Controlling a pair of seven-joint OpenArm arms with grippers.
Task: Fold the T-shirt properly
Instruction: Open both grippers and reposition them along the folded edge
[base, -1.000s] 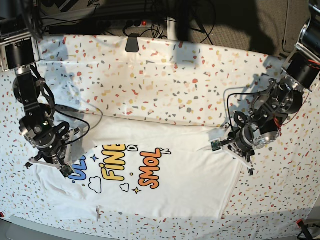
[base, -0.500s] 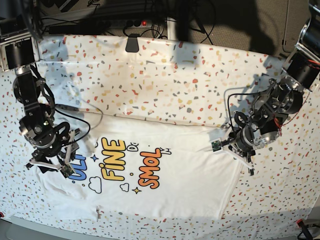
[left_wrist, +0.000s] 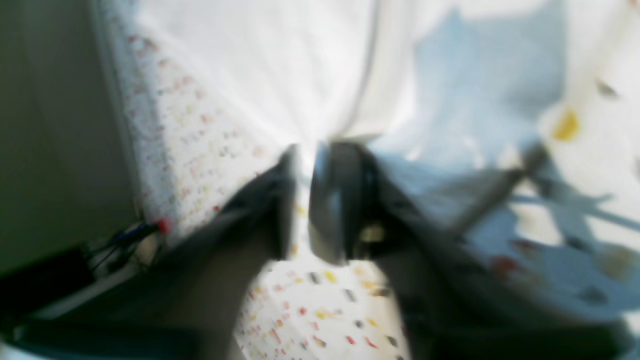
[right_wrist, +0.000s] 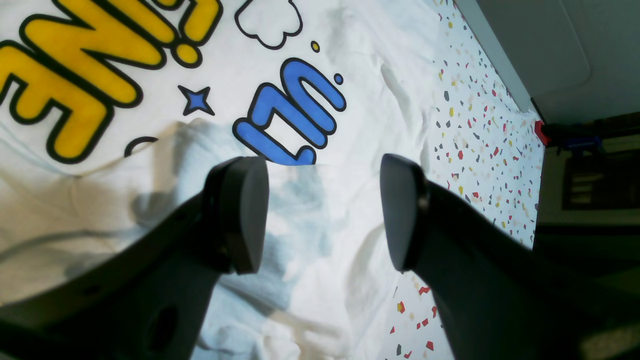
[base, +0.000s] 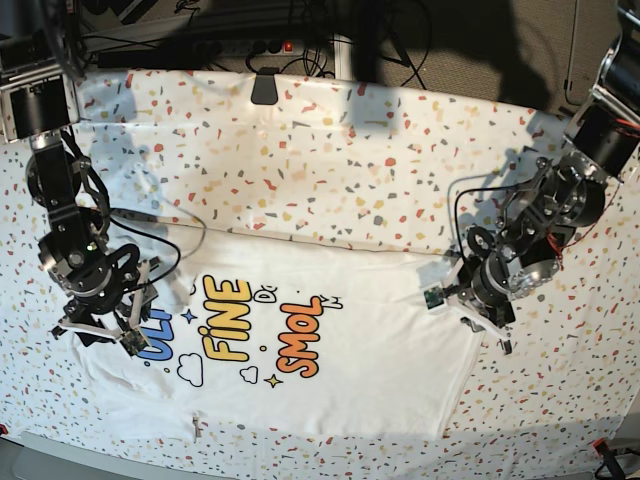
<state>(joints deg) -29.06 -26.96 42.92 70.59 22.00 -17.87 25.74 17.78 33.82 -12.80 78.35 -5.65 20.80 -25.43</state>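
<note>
The white T-shirt (base: 350, 350) lies print up on the near half of the table, showing "FINE" and "SMOL". My right gripper (base: 105, 325) hovers over its left edge. In the right wrist view that gripper (right_wrist: 322, 200) is open, with nothing between its fingers. Rumpled white T-shirt cloth (right_wrist: 380, 125) and the blue letters (right_wrist: 290, 115) lie below it. My left gripper (base: 470, 310) is at the shirt's right edge. The left wrist view is blurred: that gripper (left_wrist: 303, 155) shows only a narrow slit between its fingers, at the pale T-shirt cloth (left_wrist: 275, 60).
The speckled tablecloth (base: 330, 170) covers the whole table. A black clip-like object (base: 264, 87) sits at the far edge. A dark cable (base: 170, 235) loops over the cloth near the right arm. The front table edge runs just below the shirt's hem.
My right gripper opened and let go of the shirt's left part, which now lies flatter. The left arm has shifted slightly at the right edge.
</note>
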